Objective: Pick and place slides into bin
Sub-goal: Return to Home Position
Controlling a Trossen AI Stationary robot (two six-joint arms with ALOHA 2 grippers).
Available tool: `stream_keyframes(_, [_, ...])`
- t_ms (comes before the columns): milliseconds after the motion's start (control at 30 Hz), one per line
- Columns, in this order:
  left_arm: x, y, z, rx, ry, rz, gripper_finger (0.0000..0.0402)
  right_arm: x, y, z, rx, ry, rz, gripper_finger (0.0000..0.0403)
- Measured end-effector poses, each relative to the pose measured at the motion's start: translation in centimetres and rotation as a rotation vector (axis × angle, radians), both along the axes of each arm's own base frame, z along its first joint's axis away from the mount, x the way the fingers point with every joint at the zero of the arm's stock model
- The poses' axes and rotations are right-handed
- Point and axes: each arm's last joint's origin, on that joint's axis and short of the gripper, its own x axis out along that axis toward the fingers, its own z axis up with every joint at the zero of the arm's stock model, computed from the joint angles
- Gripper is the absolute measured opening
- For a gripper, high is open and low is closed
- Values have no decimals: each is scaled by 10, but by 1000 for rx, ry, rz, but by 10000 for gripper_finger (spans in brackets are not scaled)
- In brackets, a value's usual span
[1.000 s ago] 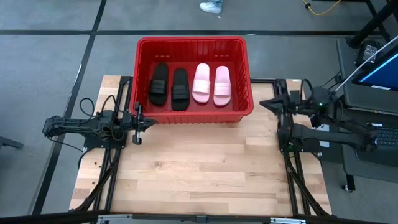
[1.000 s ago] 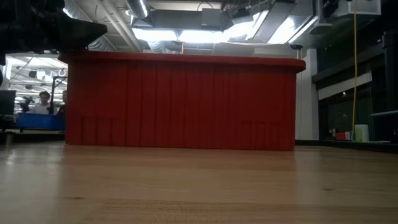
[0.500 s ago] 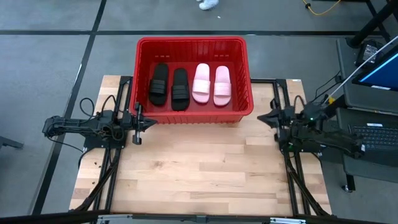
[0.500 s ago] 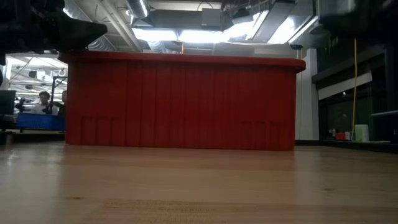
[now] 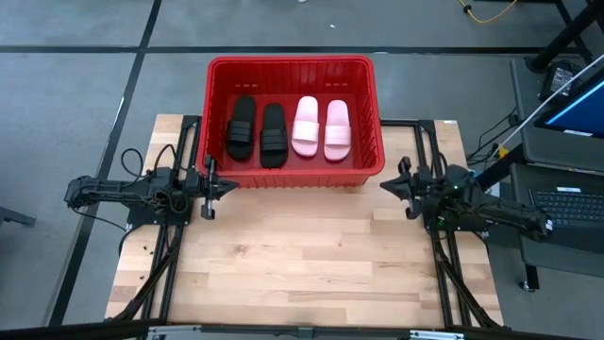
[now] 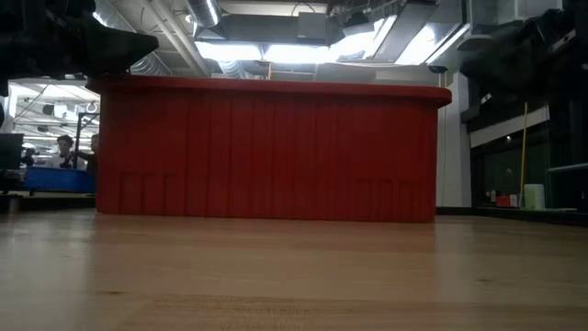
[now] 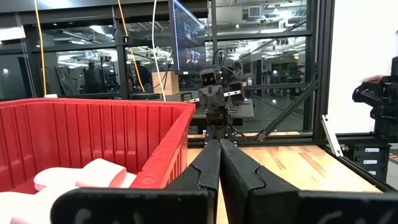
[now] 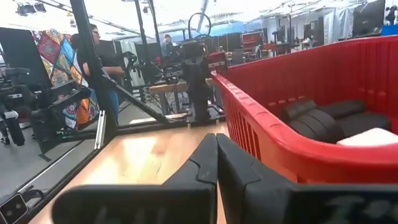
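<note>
The red bin stands at the table's far middle. Inside it lie two black slides and two pale pink slides, side by side on its floor. My left gripper is shut and empty just off the bin's near left corner, fingers level. My right gripper is shut and empty just off the bin's near right corner. The right wrist view shows a black slide over the bin's rim; the left wrist view shows a pink slide.
The wooden table top lies bare between the arms and toward the near edge. A laptop and a keyboard stand off the table's right side. People show in the room beyond, in the low view and right wrist view.
My right gripper has come down from beside the bin's right wall and moved toward the near edge, ending off the bin's near right corner, still shut. The slides and bin have stayed put.
</note>
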Motion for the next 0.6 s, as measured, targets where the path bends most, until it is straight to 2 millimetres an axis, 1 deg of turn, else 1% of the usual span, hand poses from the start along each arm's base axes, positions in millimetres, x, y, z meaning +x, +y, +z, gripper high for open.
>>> stream_keyframes(167, [0,0,0,0,0,0,6,-3,6,5,-24,-48,49,6])
stream_keyframes(300, [0,0,0,0,0,0,6,-2,17,5,-139,-53,154,6])
stream_keyframes(367, [0,0,0,0,0,0,6,-2,22,4,-156,-57,199,6])
stream_keyframes(533, [0,0,0,0,0,0,6,-2,25,1,-81,-15,250,6])
stream_keyframes(600, [0,0,0,0,0,0,6,-1,24,-1,-110,-13,248,6])
